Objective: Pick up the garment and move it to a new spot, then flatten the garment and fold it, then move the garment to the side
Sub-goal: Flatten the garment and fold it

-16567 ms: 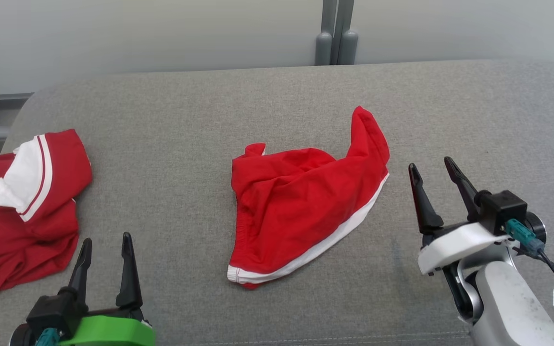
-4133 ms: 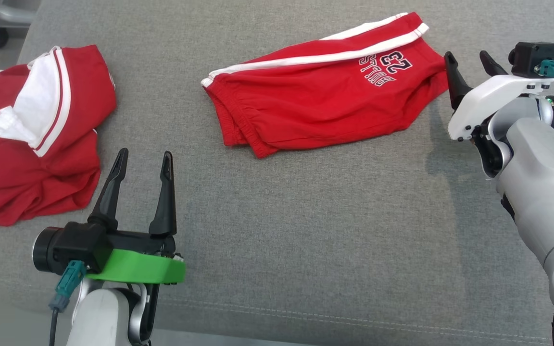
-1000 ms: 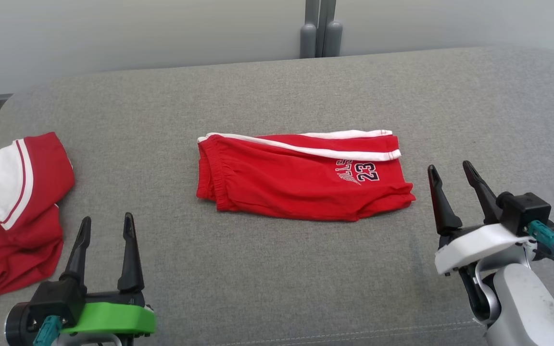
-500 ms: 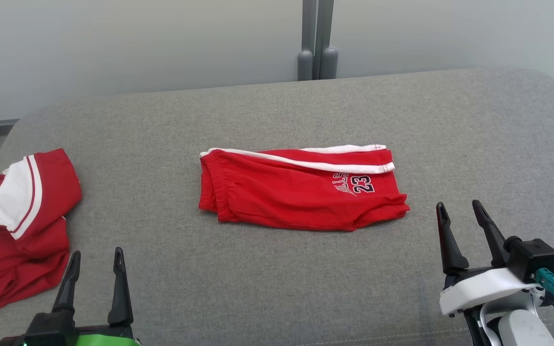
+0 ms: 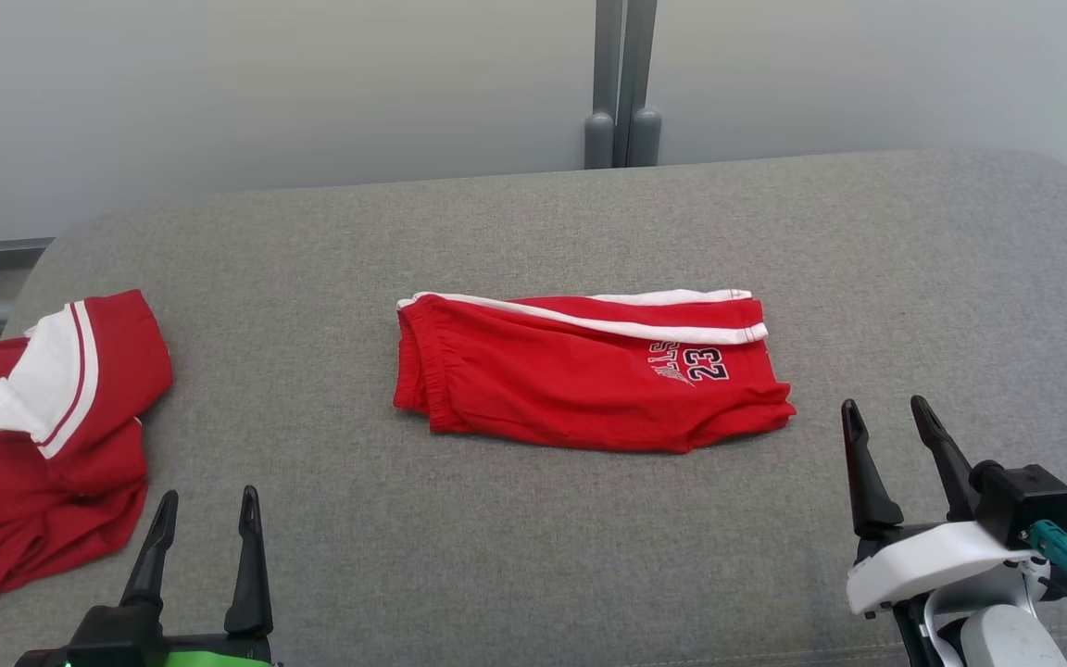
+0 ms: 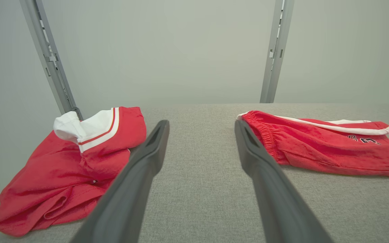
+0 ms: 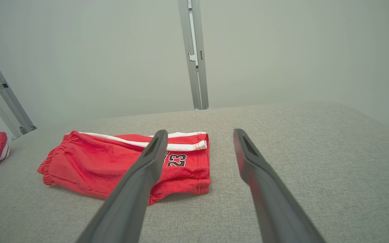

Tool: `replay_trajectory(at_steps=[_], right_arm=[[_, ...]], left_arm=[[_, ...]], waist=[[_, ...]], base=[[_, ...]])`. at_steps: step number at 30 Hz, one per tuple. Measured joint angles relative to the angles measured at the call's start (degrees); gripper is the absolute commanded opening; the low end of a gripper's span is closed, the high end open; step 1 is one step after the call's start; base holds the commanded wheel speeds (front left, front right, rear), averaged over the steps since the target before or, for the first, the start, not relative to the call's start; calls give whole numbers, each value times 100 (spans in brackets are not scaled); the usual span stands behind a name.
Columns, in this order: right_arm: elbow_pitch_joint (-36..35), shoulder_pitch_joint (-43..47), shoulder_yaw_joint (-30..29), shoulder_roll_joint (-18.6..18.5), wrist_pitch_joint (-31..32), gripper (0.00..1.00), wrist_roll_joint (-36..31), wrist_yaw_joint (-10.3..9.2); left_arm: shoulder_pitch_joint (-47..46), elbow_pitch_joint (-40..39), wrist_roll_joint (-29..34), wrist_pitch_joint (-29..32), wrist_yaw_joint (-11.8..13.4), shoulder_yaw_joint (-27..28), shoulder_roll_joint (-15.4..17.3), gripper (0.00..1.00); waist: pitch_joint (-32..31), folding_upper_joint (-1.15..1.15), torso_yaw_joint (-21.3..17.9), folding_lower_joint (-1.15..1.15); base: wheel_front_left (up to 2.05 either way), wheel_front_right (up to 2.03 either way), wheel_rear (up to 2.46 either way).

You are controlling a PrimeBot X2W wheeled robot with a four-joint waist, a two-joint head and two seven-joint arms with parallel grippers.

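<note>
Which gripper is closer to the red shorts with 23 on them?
Right. The right gripper is just off the shorts, at their leg end; the left gripper is farther, by the other red garment.

Grey cushion (image 5: 533, 556): folded red shorts (image 5: 580, 389) at centre, crumpled red shirt (image 5: 33, 482) at left edge.

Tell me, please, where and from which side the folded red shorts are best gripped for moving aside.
Probably both short ends: the red shorts lie flat and folded on the grey cushion, so one pinch could let the layers fall open. The right tool takes the hem end from the right, the left tool the gathered waistband from the left.
</note>
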Motion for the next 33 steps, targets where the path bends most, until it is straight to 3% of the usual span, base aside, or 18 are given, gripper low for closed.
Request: replay_trajectory(at_steps=[25, 33], right_arm=[[-30, 30, -57, 48, 99, 100, -62, 0], [226, -229, 1, -41, 515, 100, -21, 0]], left_arm=[[-5, 44, 5, 0, -10, -37, 37, 100], [-14, 32, 0, 0, -10, -51, 33, 100]], waist=[[88, 0, 29, 0], [152, 0, 36, 0]], base=[[0, 0, 0], [0, 0, 0]])
